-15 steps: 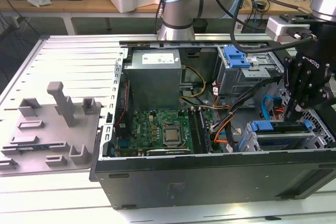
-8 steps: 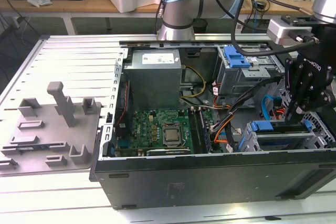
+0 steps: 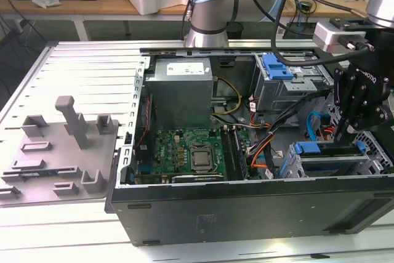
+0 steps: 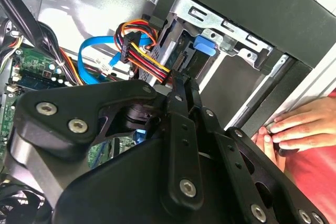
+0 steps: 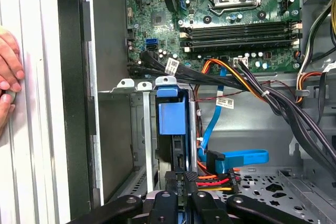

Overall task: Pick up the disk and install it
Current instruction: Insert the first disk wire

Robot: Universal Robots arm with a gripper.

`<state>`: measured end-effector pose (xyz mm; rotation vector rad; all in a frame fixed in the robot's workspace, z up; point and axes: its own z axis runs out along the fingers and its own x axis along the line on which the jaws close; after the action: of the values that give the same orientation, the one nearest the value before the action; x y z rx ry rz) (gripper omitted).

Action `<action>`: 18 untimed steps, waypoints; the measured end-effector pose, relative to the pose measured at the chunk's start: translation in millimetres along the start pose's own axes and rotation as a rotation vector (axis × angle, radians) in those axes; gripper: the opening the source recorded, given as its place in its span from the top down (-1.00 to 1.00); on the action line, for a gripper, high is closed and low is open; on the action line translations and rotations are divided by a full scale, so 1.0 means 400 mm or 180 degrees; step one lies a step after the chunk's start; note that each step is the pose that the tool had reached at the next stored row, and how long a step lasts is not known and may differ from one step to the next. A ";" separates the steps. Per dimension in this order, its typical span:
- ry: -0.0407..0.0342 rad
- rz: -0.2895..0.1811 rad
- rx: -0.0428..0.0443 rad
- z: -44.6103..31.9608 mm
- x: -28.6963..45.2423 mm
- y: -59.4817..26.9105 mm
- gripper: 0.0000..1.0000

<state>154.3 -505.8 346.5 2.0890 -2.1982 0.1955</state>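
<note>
Your gripper [image 3: 345, 132] is down inside the open case [image 3: 246, 210], at the drive cage [image 3: 375, 159] on the exterior view's right. The disk [image 3: 313, 149] is already in that cage, standing on edge in its slot, not lying flat.

In the first wrist view the disk [image 5: 172, 119] runs straight away from the gripper [image 5: 181, 199]. Its long axis lines up with the fingers, and its blue bracket tab is at the far end. The gripper is therefore at the disk's near end, directly behind it along the slot.

The fingers look drawn close together. You cannot tell whether they are nipping the disk's edge or only butting against it.

The bundle of red, yellow and black wires [image 5: 212, 182] lies just beside the fingers, and so does the blue cable [image 5: 239, 157].

A person's hand [image 4: 299, 127] is beyond the case, over the white slatted table, apart from the gripper.
</note>
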 end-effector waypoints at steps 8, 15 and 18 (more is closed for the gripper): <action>-0.0003 0.0000 0.0000 0.000 0.000 -0.003 0.66; -0.0086 0.0001 -0.0005 0.000 0.000 -0.006 0.66; -0.0133 0.0002 -0.0007 0.000 0.000 -0.009 0.66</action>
<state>157.7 -505.9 346.4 2.1102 -2.2213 0.1509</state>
